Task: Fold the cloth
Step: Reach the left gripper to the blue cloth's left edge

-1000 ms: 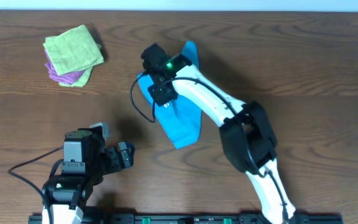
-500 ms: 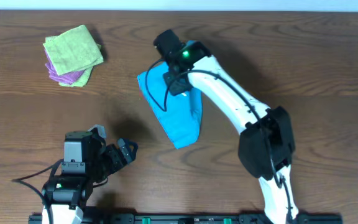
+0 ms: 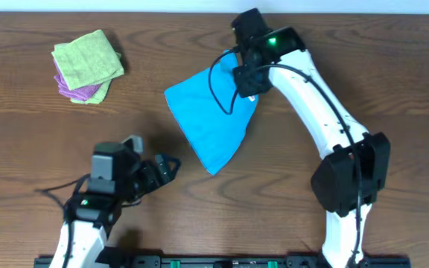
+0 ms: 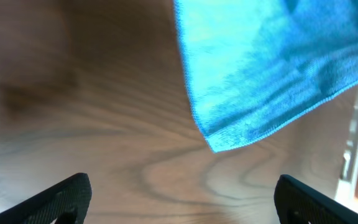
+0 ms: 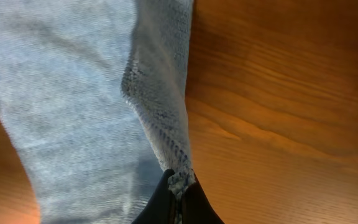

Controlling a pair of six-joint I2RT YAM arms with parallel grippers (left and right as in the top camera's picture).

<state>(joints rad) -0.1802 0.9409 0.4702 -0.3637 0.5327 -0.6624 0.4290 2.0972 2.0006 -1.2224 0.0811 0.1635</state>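
The sky-blue cloth (image 3: 211, 123) lies on the table's middle, spread into a rough kite shape with its point toward the front. My right gripper (image 3: 249, 88) is shut on the cloth's far right corner and holds it lifted; in the right wrist view the cloth (image 5: 73, 93) runs up from the pinched fingertips (image 5: 178, 190). My left gripper (image 3: 168, 164) is open and empty, low at the front left, a little left of the cloth's front point. In the left wrist view the cloth's corner (image 4: 272, 68) lies ahead of the spread jaws (image 4: 179, 196).
A light green cloth (image 3: 88, 58) lies folded on a purple cloth (image 3: 88, 92) at the far left. The right arm (image 3: 326, 126) reaches across the table's right half. The table is brown wood.
My right gripper has carried the cloth's corner to the right and away, opening the cloth out wider. My left gripper has moved right, toward the cloth's front point.
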